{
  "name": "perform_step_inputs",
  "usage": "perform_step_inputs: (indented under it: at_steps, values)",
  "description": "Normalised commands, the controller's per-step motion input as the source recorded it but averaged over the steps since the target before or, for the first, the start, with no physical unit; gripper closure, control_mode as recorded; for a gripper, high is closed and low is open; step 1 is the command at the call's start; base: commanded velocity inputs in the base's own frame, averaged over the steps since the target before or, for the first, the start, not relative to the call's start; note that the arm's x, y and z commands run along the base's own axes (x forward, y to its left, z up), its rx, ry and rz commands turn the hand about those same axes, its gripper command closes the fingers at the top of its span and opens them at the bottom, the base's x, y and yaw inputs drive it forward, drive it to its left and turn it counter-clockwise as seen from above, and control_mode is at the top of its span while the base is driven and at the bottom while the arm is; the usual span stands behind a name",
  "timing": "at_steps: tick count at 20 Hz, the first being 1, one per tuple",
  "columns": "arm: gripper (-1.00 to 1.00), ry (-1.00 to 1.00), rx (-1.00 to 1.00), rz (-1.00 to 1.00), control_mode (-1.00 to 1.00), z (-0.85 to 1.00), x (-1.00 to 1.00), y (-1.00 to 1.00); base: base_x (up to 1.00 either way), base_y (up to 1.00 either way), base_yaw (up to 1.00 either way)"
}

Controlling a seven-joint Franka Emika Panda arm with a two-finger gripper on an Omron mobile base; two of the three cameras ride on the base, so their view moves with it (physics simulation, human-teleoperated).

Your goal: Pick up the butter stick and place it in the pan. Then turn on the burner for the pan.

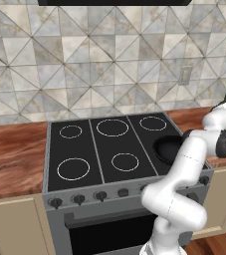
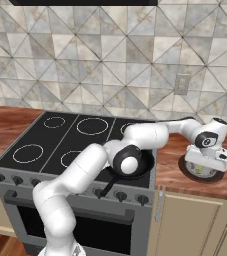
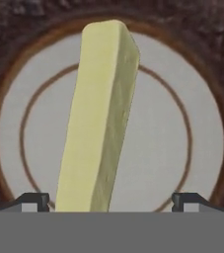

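- Left base view: the pan [image 1: 165, 149] sits on the stove [image 1: 84, 149], partly behind the arm.
- Right base view: the gripper [image 2: 203, 166] hangs over the plate [image 2: 189, 171] on the counter.
- Hand view: the butter stick [image 3: 99, 118] lies on the plate between wide-spread fingertips [image 3: 33, 201], ungrasped.

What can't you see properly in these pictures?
- Pan: left base view, the arm hides most of it.
- Plate: right base view, the hand covers most of it.
- Butter: hand view, its near end is cut off at the bottom.
- Gripper: only its tips show; I can't tell whether it touches the butter.

Wooden counter [image 2: 185, 182] under, seemingly, grey dish [image 2: 201, 170]
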Motion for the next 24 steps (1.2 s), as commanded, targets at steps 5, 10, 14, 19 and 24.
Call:
perform_step_inputs:
  at_steps: [5, 10, 14, 19, 24]
  values:
    - [-1.0, 0.0, 0.0, 0.0, -1.0, 0.0, 0.0, 0.0, 0.0, 0.0, 0.0]
    - [1.0, 0.0, 0.0, 0.0, -1.0, 0.0, 0.0, 0.0, 0.0, 0.0, 0.0]
    - [1.0, 0.0, 0.0, 0.0, -1.0, 0.0, 0.0, 0.0, 0.0, 0.0, 0.0]
    - [1.0, 0.0, 0.0, 0.0, -1.0, 0.0, 0.0, 0.0, 0.0, 0.0, 0.0]
    - [1.0, 0.0, 0.0, 0.0, -1.0, 0.0, 0.0, 0.0, 0.0, 0.0, 0.0]
